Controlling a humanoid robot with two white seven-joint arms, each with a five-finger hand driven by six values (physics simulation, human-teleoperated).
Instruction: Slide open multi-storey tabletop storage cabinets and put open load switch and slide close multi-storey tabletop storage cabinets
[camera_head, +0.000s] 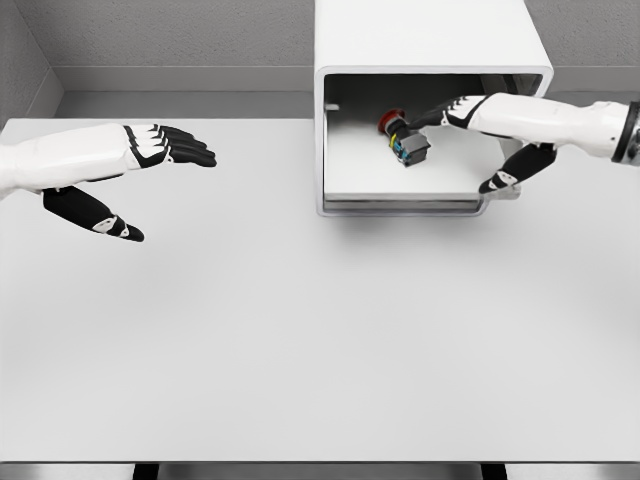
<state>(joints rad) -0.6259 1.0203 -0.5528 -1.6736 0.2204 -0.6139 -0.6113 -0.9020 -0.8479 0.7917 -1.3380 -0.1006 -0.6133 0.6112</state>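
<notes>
A white storage cabinet (432, 60) is seen at the back of the white tabletop (320, 340), its compartment open. A load switch (404, 140) with a red knob is touched inside by the right hand (470, 130). The left hand (140, 170) is held spread above the tabletop, well apart.

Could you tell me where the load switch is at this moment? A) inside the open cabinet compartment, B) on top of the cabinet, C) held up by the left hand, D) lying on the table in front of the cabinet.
A: the load switch lies on the floor inside the open cabinet, with the right hand reaching in by it; the left hand hovers empty over the table.
</notes>
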